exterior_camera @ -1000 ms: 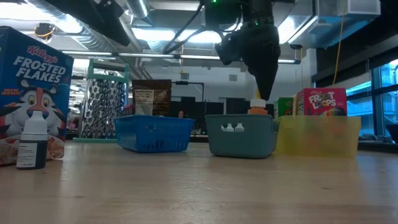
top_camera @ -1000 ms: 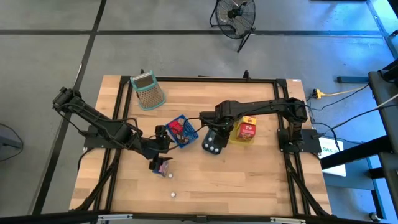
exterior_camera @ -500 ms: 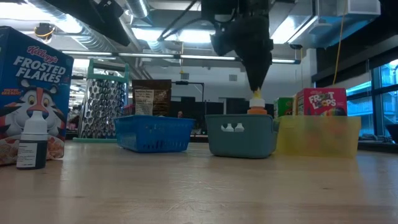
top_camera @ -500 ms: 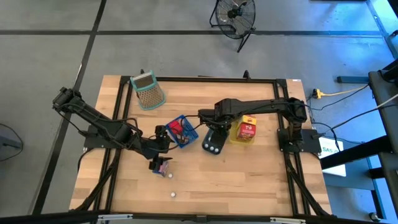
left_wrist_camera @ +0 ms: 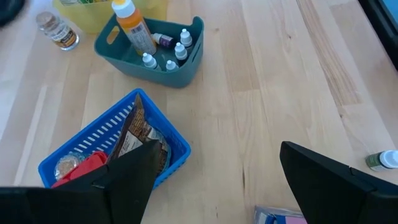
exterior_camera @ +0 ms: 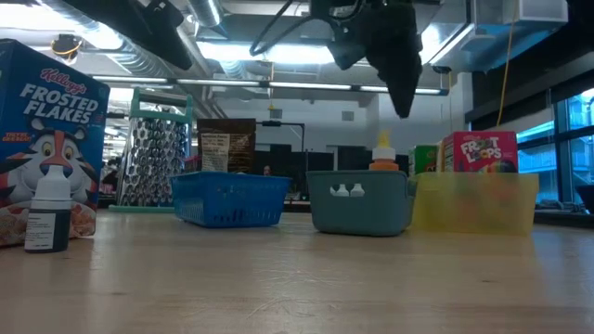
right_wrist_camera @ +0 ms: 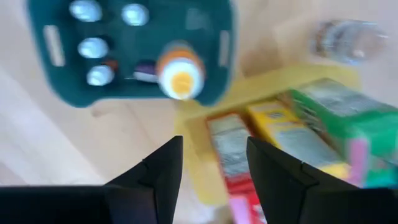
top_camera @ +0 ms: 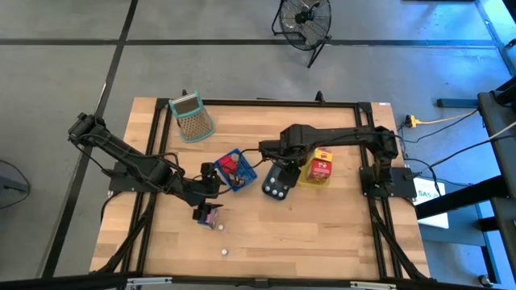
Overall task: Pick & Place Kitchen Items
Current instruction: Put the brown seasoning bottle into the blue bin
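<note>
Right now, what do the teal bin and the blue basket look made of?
Teal bin: apparently moulded plastic, matte, with smooth solid walls and a cut-out handle. Blue basket: likely plastic too, slightly glossy, its walls an open lattice of thin ribs.

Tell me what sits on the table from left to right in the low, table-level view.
Frosted Flakes cereal box → small dark-labelled dropper bottle → blue plastic mesh basket → teal plastic bin → translucent yellow plastic tray.
</note>
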Tool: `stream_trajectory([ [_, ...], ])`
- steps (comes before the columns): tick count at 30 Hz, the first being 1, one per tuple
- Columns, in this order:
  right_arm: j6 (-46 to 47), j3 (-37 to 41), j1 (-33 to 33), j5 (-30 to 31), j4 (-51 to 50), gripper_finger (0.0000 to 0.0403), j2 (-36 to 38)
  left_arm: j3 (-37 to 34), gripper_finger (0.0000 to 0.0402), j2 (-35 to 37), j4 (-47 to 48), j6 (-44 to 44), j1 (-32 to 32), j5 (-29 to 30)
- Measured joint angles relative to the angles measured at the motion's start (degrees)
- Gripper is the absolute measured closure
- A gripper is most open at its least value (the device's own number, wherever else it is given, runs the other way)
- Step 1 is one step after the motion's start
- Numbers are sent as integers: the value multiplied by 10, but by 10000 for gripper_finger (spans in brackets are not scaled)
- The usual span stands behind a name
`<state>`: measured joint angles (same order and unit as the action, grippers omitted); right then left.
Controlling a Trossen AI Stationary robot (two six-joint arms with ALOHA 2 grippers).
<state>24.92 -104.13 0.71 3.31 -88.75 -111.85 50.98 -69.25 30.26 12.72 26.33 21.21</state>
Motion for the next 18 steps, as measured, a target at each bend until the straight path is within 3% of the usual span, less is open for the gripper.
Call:
stream_trajectory([
  [13, -3, -67, -17, 121, -13, 222, 5, 0, 73, 0, 13, 0, 0, -2],
  [18, -15, -72, -40, 142, -13, 222, 5, 0, 73, 0, 16, 0, 0, -3],
])
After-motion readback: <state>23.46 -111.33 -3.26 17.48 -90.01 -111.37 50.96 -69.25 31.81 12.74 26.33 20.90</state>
